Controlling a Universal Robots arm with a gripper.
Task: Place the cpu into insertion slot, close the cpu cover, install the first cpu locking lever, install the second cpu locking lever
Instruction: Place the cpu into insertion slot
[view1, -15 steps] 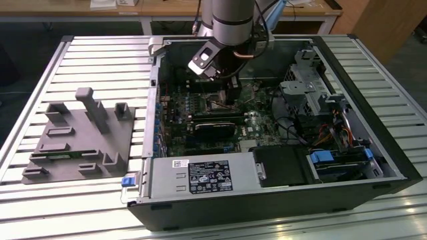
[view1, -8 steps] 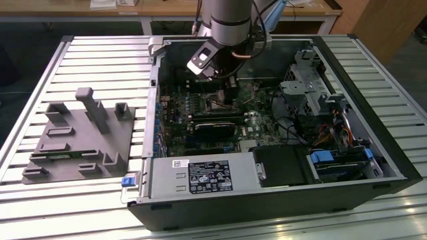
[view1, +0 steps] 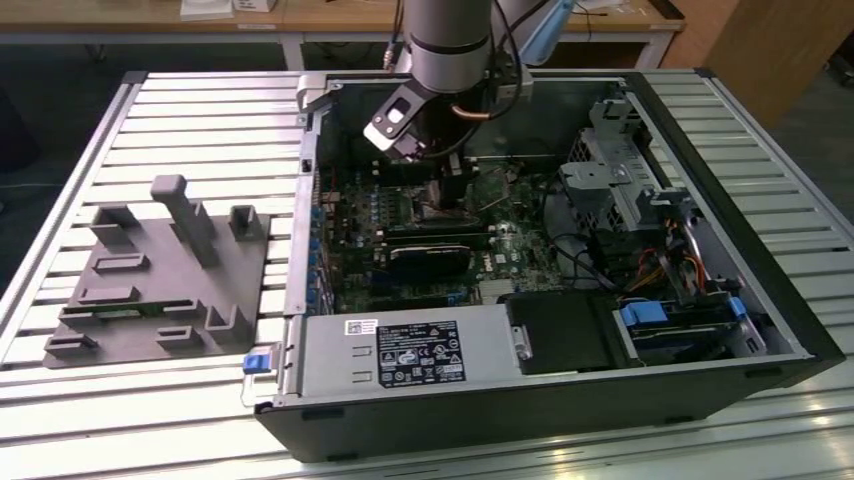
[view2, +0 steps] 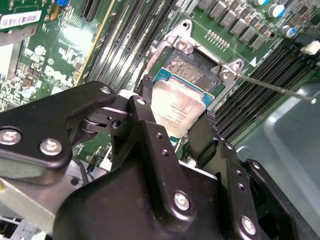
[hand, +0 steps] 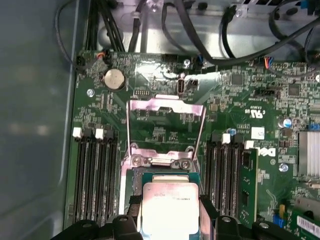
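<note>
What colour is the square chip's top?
Dull silver-grey; the flat square metal chip shows best in the first wrist view.

A black gripper (view2: 177, 102) clasps the cpu (view2: 181, 111), a silver square chip, by two opposite edges. The chip overlaps the dark, silver-rimmed insertion slot (view2: 192, 67) on a green circuit board (view2: 55, 70), between long dark memory slots (view2: 125, 50).
</note>
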